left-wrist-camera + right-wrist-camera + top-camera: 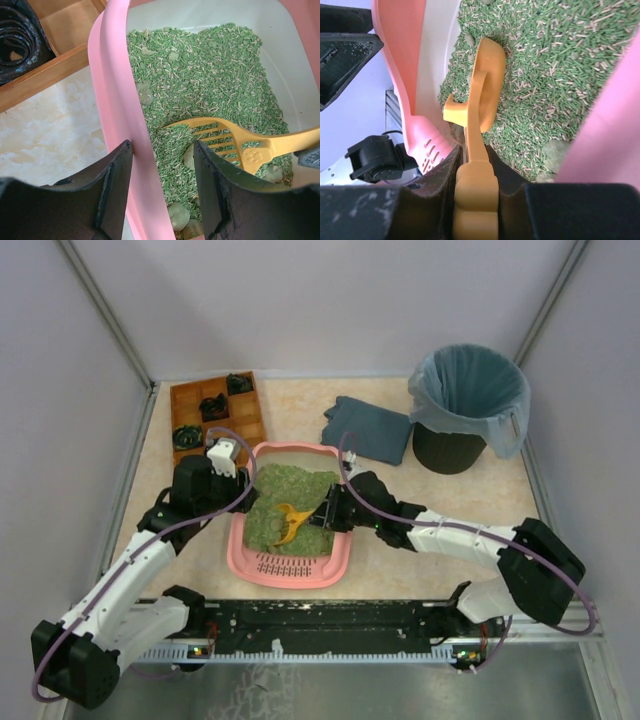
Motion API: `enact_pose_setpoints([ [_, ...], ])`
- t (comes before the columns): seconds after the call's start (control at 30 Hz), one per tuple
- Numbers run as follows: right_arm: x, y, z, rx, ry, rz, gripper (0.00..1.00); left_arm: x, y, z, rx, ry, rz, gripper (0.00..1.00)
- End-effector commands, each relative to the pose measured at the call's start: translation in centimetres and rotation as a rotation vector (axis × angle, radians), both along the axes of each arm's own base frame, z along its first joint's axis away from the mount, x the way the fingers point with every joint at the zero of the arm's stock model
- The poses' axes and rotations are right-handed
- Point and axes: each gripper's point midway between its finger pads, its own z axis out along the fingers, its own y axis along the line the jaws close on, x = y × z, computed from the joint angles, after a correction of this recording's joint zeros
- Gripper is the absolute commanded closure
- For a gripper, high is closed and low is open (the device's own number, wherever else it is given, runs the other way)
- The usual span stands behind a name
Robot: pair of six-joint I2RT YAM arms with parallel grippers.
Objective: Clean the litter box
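Observation:
The pink litter box (pixel 237 550) lies mid-table, its slotted grille at the near end and green litter (pixel 290 495) inside. My right gripper (pixel 325 512) is shut on the handle of a yellow slotted scoop (pixel 290 520), whose head rests in the litter. The right wrist view shows the handle clamped between the fingers (pixel 472 150) and the scoop (pixel 487 75) edge-on. My left gripper (pixel 240 480) is open. Its jaws (pixel 161 147) straddle the box's left rim (pixel 112 85), one finger outside and one over the litter. Grey-green clumps (pixel 179 215) lie near the scoop (pixel 220 137).
A black bin with a blue-grey bag (pixel 468 405) stands at the back right. A folded blue-grey cloth (pixel 368 428) lies beside it. A brown wooden compartment tray (pixel 215 415) with black items sits at the back left, close to the box. A black rail (pixel 320 625) runs along the near edge.

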Motion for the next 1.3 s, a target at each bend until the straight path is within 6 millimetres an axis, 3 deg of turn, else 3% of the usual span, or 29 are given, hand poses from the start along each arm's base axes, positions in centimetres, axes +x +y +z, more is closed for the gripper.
enact_pose_setpoints([
  [0.0,1.3,-0.4,4.4,0.137,-0.087,-0.054,1.0,-0.4,-1.0,0.7,-0.035,-0.012,-0.04,0.43],
  [0.23,1.3,-2.3,6.0,0.207,-0.121,-0.083,1.0,-0.4,-0.5,1.7,-0.044,-0.044,-0.012,0.39],
  [0.5,0.4,-4.6,10.1,0.494,-0.164,-0.057,1.0,-0.4,0.3,3.3,-0.058,-0.116,0.029,0.34],
  [0.83,1.3,-9.8,11.7,0.615,-0.231,-0.219,1.0,-0.4,0.8,3.7,-0.058,-0.136,0.056,0.31],
  [1.0,-0.6,-7.9,13.0,0.646,-0.249,-0.022,1.0,-0.4,0.6,3.5,-0.056,-0.128,0.05,0.31],
  [1.17,1.4,-9.4,11.2,0.636,-0.18,-0.184,1.0,-0.4,0.9,3.5,-0.052,-0.13,0.059,0.31],
  [1.27,-0.2,-7.5,12.5,0.656,-0.195,-0.002,1.0,-0.3,0.9,3.5,-0.051,-0.131,0.061,0.31],
])
